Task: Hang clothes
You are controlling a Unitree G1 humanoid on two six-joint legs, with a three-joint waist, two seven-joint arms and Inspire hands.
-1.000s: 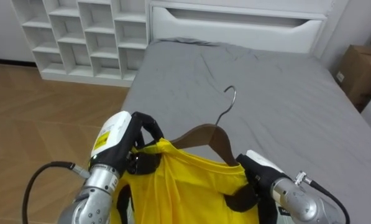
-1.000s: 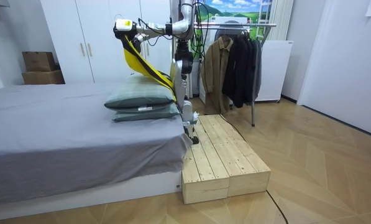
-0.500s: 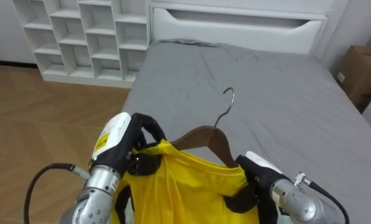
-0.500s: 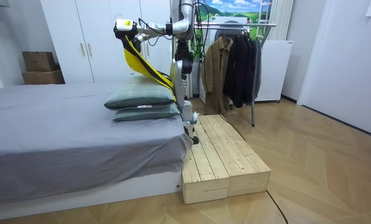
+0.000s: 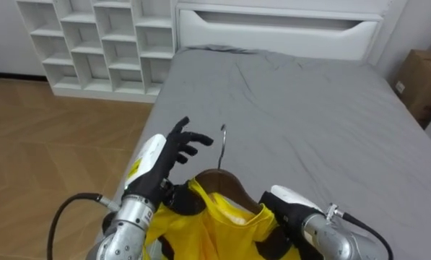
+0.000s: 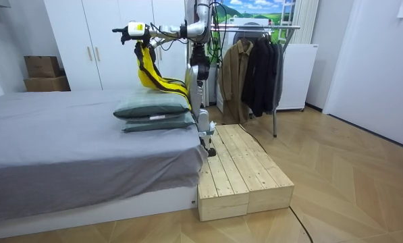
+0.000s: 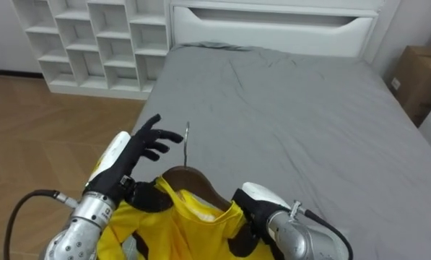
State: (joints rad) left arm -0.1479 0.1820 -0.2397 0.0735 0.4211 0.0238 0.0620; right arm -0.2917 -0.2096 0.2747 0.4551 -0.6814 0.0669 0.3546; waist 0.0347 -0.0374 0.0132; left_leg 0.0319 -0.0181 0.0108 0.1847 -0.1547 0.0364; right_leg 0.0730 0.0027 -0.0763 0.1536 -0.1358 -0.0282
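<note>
A yellow shirt (image 5: 214, 232) hangs on a brown wooden hanger (image 5: 221, 180) with a thin metal hook (image 5: 223, 141), held up in front of me over the foot of the bed. My left hand (image 5: 173, 146) is open, fingers spread, just left of the hook and above the shirt's shoulder, its thumb side still against the cloth. Low in the view, my right hand (image 5: 291, 209) is shut on the shirt's other shoulder, where the hanger's end lies under the cloth. In the room view the shirt (image 6: 151, 71) drapes down from my raised arms.
The grey bed (image 5: 309, 108) stretches ahead to a white headboard (image 5: 273, 29). A white cubby shelf (image 5: 99, 43) stands at the left, a cardboard box (image 5: 421, 79) at the right. I stand on a wooden platform (image 6: 242, 169); a rack of dark coats (image 6: 255, 67) is behind me, pillows (image 6: 154, 111) lie on the bed.
My left hand has let go of the shirt's shoulder and spread its fingers. The hanger has turned and dropped lower, its hook now edge-on. The right hand keeps its grip.
</note>
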